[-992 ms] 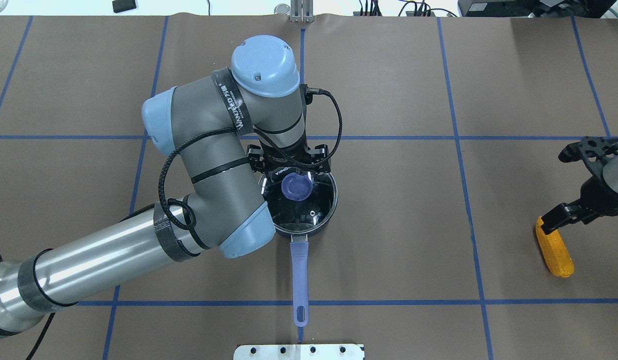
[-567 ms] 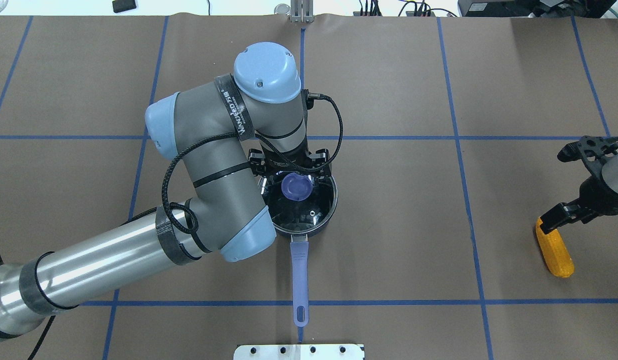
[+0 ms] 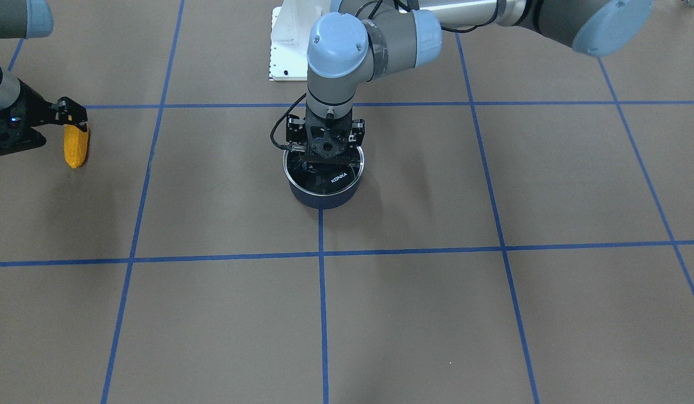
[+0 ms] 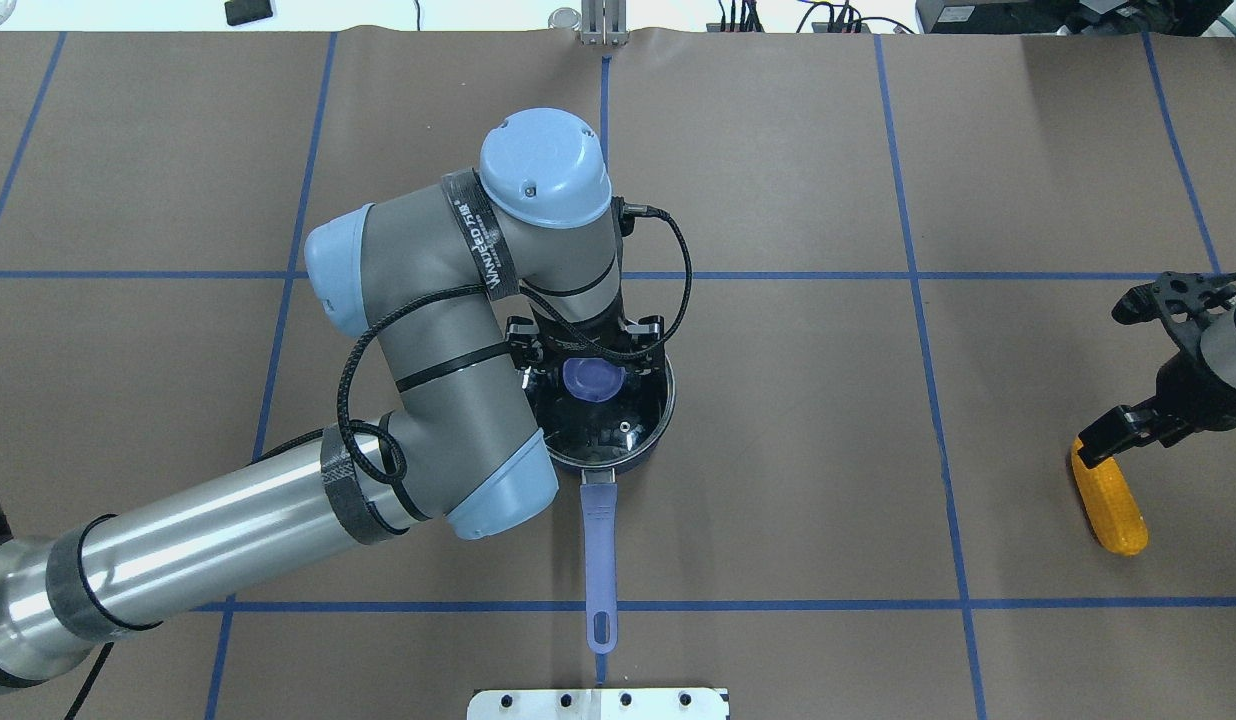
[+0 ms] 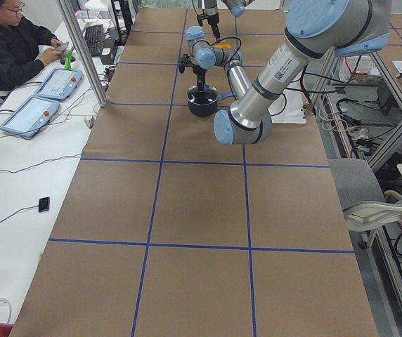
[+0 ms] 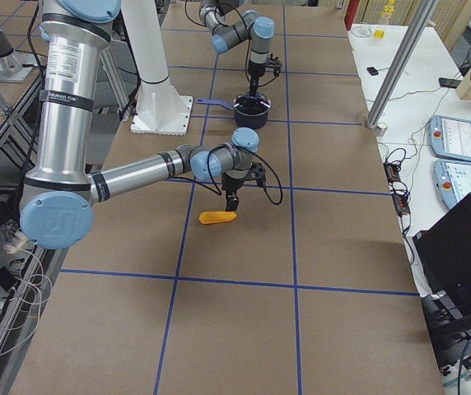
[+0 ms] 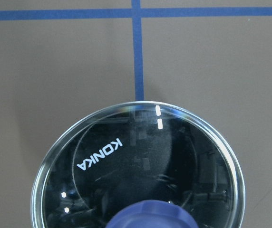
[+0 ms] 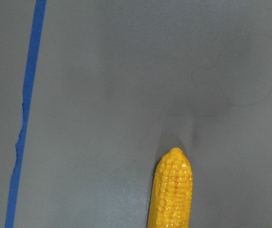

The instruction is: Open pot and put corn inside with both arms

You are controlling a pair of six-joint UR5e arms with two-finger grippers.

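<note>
Front view: left gripper [image 3: 324, 159] is hanging over the glass lid [image 3: 340, 178] that is sitting on the pot [image 3: 323, 199]. Jaws are wide open, whether closing cannot be told, and an off-centre pinch is risking a tilted lid. Overhead: right gripper [image 4: 1103, 445] is sitting at one end of the corn [image 4: 1110, 508], which is lying well apart from the pot; it is not gripping the corn, though its jaw spread cannot be told, and an end-hold would be risking swing-out.

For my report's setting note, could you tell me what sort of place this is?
Probably a robotics lab: a table gridded with blue tape, an operator beside control pendants, aluminium frame posts.
</note>
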